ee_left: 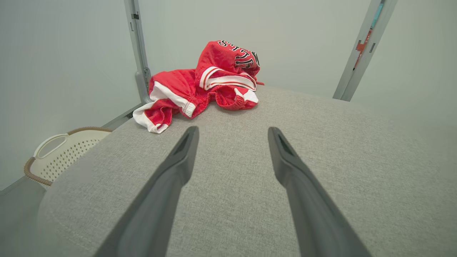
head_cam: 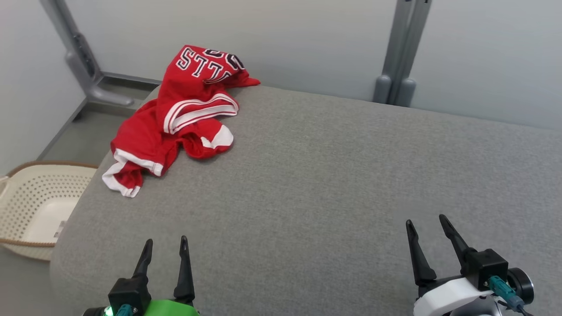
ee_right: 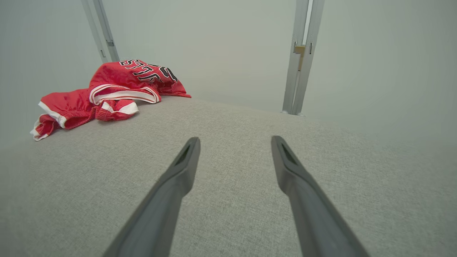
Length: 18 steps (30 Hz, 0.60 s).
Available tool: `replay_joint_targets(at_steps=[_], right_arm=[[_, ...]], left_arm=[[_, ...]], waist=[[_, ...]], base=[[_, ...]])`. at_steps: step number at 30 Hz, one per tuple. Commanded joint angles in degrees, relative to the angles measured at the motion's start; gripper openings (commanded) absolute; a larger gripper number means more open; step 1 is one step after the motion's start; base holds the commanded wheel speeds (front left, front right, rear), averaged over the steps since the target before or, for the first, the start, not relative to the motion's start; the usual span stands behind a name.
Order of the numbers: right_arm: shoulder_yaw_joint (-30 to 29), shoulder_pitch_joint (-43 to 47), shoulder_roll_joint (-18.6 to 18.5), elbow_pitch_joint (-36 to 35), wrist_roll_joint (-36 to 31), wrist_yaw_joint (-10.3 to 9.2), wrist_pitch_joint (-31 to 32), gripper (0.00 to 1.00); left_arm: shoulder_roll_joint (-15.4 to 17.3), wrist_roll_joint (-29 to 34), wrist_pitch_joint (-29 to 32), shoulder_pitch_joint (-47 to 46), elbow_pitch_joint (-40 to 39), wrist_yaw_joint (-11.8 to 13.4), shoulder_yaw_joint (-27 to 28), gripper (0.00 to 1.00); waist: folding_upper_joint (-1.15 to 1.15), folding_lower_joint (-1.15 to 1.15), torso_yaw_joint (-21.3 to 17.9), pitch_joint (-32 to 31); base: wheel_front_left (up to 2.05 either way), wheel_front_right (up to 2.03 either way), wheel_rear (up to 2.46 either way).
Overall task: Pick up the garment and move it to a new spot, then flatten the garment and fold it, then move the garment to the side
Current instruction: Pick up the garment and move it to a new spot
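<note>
Red garment (head_cam: 175, 114), white trim, black-and-white lettering: crumpled in a heap at the far left corner of the grey fabric-covered bench (head_cam: 329, 184), one trimmed edge lying close to the left side. Left gripper (head_cam: 166, 239): above the bench's near left part, jaws apart, nothing between them, well apart from the garment. Right gripper (head_cam: 426, 219): above the near right part, jaws apart, nothing between them. Cream perforated basket (head_cam: 26, 206), brown rim: low beside the bench's left edge, below the garment's near-left end.
</note>
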Motion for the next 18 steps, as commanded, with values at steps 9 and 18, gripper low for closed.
replay_joint_targets(at_steps=[9, 18], right_arm=[[0.63, -1.28, -0.21, -0.03, 0.59, 0.0, -0.18, 1.0], [1.45, -1.41, -0.22, -0.27, 0.48, 0.0, -0.18, 1.0]], left_arm=[[0.26, 0.64, -0.02, -0.92, -0.34, -0.46, 1.2, 1.0], [0.55, 0.78, -0.02, -0.21, -0.79, -0.51, 2.98, 1.0]], waist=[[0.0, 0.0, 10.24, 0.89], [0.0, 0.0, 10.13, 1.26]], base=[[0.0, 0.0, 0.0], [0.0, 0.0, 0.0]])
